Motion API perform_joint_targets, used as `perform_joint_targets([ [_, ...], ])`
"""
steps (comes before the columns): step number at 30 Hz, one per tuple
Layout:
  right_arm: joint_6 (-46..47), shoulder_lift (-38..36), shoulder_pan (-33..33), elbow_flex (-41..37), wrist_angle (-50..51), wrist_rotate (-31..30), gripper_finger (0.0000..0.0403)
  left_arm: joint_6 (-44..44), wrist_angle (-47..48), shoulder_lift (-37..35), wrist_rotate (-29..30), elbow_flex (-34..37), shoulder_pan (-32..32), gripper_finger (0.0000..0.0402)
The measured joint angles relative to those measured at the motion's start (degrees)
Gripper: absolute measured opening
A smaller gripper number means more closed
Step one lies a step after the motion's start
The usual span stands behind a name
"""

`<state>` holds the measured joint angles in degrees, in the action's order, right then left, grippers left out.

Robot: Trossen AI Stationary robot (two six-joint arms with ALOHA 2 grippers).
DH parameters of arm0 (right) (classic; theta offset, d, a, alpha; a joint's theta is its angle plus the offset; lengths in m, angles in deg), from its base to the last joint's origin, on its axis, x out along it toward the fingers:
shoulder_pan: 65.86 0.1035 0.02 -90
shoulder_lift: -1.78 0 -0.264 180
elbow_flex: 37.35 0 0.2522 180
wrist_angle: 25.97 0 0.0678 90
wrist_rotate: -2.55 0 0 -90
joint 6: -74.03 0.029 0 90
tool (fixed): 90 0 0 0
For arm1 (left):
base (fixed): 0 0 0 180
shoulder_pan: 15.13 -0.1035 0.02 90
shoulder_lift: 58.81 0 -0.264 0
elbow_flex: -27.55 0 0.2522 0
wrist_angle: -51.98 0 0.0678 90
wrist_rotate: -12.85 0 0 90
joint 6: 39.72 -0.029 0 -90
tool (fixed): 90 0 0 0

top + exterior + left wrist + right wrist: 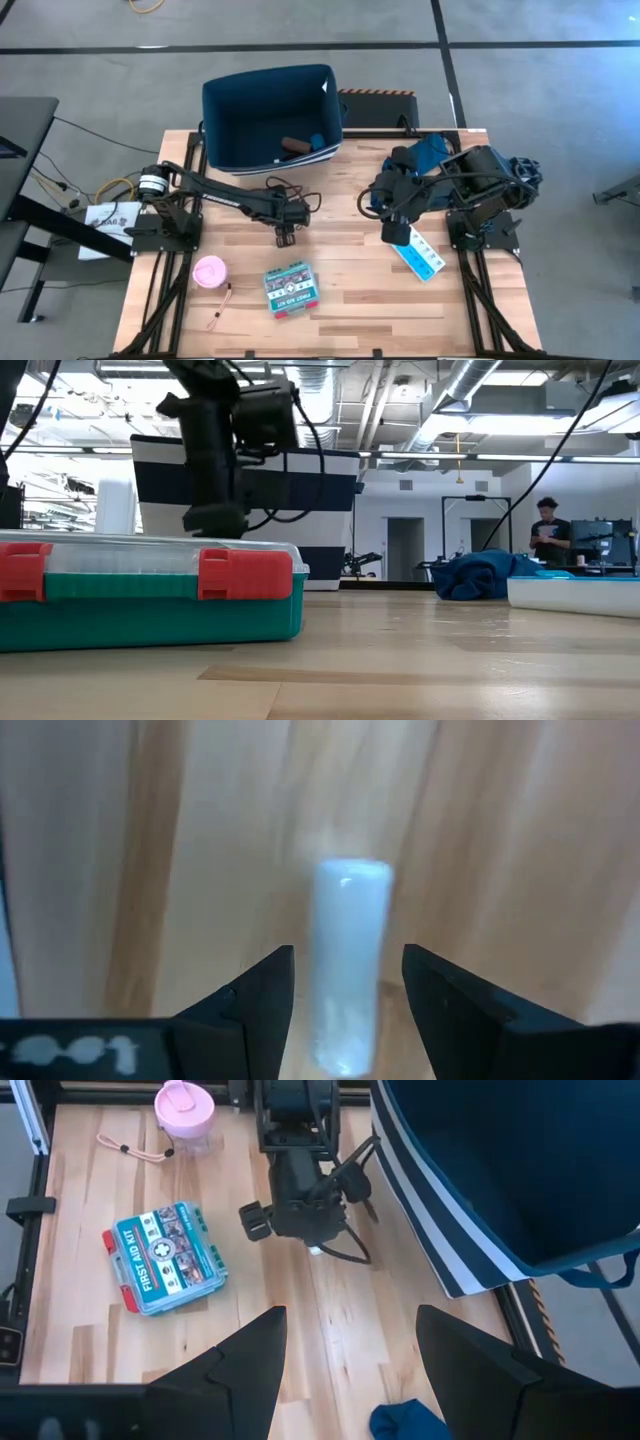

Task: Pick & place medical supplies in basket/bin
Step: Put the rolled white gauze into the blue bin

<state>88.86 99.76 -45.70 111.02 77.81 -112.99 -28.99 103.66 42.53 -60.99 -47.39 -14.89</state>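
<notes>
Going from the bench's left side, the pink-lidded clear cup (pixel 209 271) and a thin stick with a cord (pixel 222 303) lie near the front left corner, probably awaiting their turn. Just right of them sits the teal first-aid box (pixel 289 288), lid up, near the front edge. The left gripper (pixel 284 236) hangs over mid-bench with its fingers spread on either side of a small white vial (pixel 345 965) lying on the wood, apparently lined up to grasp it; nothing is clamped yet. The navy bin (pixel 268 118) stands at the far edge, already holding a brown oblong (pixel 297 146). The right gripper (pixel 395 233) waits released over the right half, above a white-and-blue pill strip (pixel 423 258).

From above, the vial is hidden beneath the left gripper. The bin's remaining contents are hard to make out.
</notes>
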Motion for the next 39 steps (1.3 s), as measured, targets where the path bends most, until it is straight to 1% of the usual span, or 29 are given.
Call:
perform_joint_targets([
  [3,0.27,-0.02,0.02,0.0,-0.02,0.0,0.0216,-0.45,-1.47,0.0,0.85,1.83,-0.69,0.0178],
  [5,0.57,-0.02,0.0,0.0,-0.02,0.0,0.0216,-0.55,-2.59,0.0,-0.43,3.01,-1.35,0.0178],
  [9,2.1,-0.02,0.02,0.0,-0.02,-0.02,0.0216,-1.18,-8.25,-0.42,-3.04,6.06,-2.59,0.0178],
  [11,2.14,-0.02,0.02,0.0,-0.02,0.0,0.0216,-2.09,-8.99,-0.46,-4.11,6.54,-2.87,0.0173],
  [13,2.15,-0.02,0.02,0.0,-0.02,-0.02,0.0216,-3.28,-9.09,-0.53,-4.53,6.47,-2.68,0.0154],
  [14,2.16,-0.02,0.02,0.0,-0.03,-0.01,0.0216,-3.48,-9.08,-0.74,-4.67,6.4,-2.43,0.0137],
  [19,2.18,-0.02,0.0,0.0,-0.02,-0.02,0.0216,-3.51,-9.36,-2.24,-9.33,3.77,-1.42,0.0035],
  [20,2.2,-0.02,0.01,0.0,-0.03,-0.01,0.0216,-3.51,-9.46,-2.92,-10.04,2.89,-1.01,0.0024],
  [23,2.89,-0.02,0.04,0.0,-0.02,-0.01,0.0216,-4.01,-9.44,-4.63,-10.98,-0.26,0.85,0.0026],
  [25,3.48,-0.02,0.02,0.0,-0.02,-0.02,0.0216,-5.51,-9.34,-6.33,-10.38,-3.74,2.65,0.0039],
  [27,3.65,-0.02,0.0,0.0,-0.02,0.0,0.0216,-7.9,-7.98,-8.59,-7.56,-7.82,4.32,0.0049],
  [29,3.73,-0.04,0.02,0.0,-0.02,-0.01,0.0216,-10.17,-5.43,-10.44,-1.92,-12.33,5.41,0.0048],
  [30,3.91,-0.04,0.07,0.0,-0.02,0.0,0.0216,-11.0,-4.43,-11.31,1.73,-14.71,5.52,0.0045],
  [33,5.01,-0.04,0.09,0.0,-0.02,0.0,0.0216,-12.26,-2.47,-13.73,15.57,-22.06,4.5,0.0032],
  [35,5.33,-0.04,0.09,0.0,-0.02,0.0,0.0216,-12.06,-0.24,-14.45,25.05,-26.18,2.34,0.0029],
  [36,5.32,-0.04,0.09,0.0,-0.02,0.0,0.0216,-10.37,1.34,-14.43,28.52,-27.85,0.48,0.0029],
  [37,5.31,-0.04,0.11,0.0,-0.02,0.0,0.0216,-7.56,3.22,-14.3,30.5,-29.33,-1.83,0.0029],
  [38,5.35,-0.04,0.11,0.0,-0.02,0.0,0.0216,-4.23,5.99,-14.25,30.88,-30.43,-4.61,0.0031],
  [39,5.36,-0.04,0.11,0.0,-0.02,0.0,0.0216,-0.98,8.7,-14.25,29.98,-30.89,-7.6,0.0033],
])
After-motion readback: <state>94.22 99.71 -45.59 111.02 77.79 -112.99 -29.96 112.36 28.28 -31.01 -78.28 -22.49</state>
